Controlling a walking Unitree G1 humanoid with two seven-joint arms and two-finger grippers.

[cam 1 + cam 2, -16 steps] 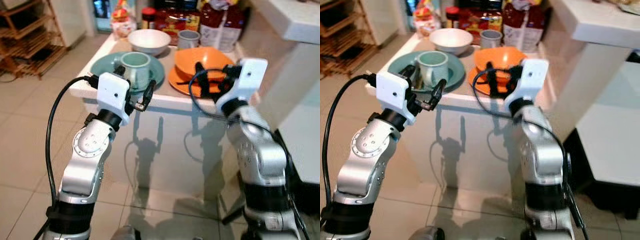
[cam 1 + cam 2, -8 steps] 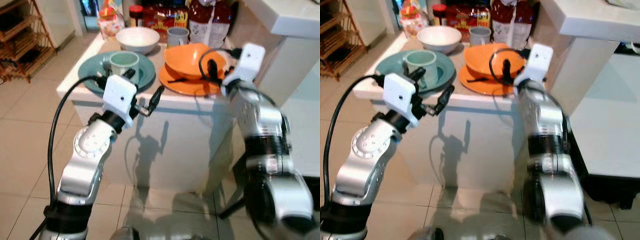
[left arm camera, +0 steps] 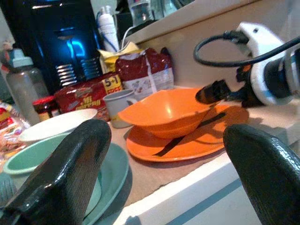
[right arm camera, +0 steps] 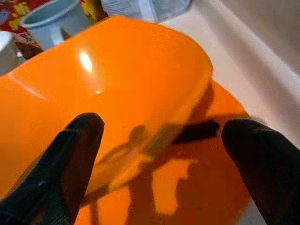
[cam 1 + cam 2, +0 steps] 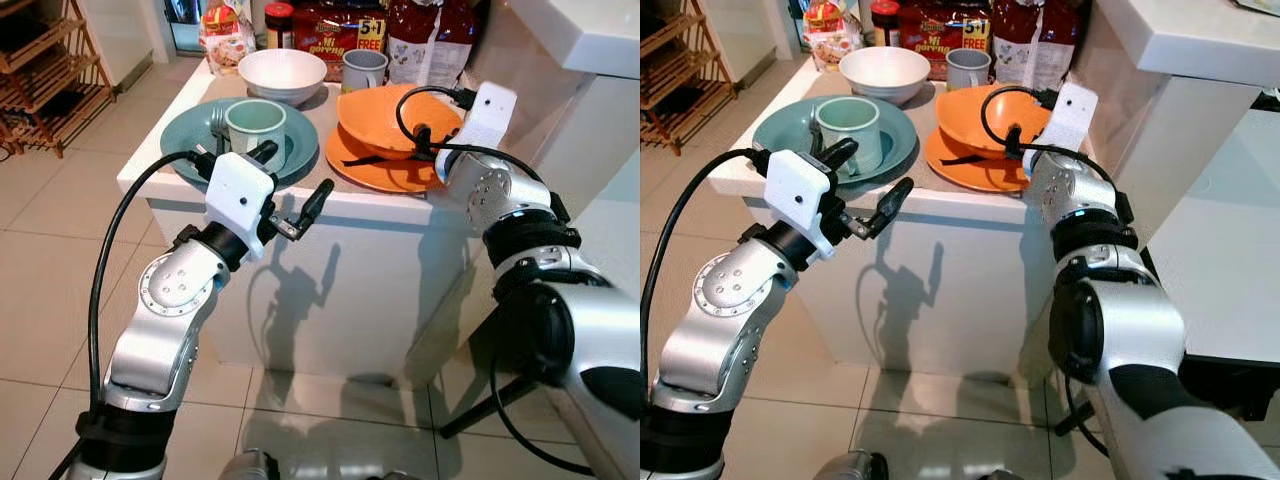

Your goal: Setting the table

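Note:
An orange bowl [image 5: 392,106] sits on an orange plate [image 5: 375,170] at the right of the small white table [image 5: 400,205]. A dark utensil [image 3: 180,136] lies on that plate under the bowl. My right gripper [image 4: 159,154] is open, its fingers spread just before the bowl's near rim, above the plate. To the left, a teal plate [image 5: 190,150] carries a pale green mug [image 5: 255,125] and a fork [image 5: 217,122]. My left gripper [image 5: 292,175] is open at the table's front edge, just before the teal plate.
A white bowl [image 5: 282,72] and a grey mug [image 5: 363,68] stand behind the plates, with food packets [image 5: 340,25] and a jar along the back. A white counter [image 5: 590,40] rises at the right. A wooden rack [image 5: 45,70] stands at the left on tiled floor.
The view has come closer to the table. My right arm has reached forward over the orange plate to the bowl's rim. My left gripper stays open at the front edge.

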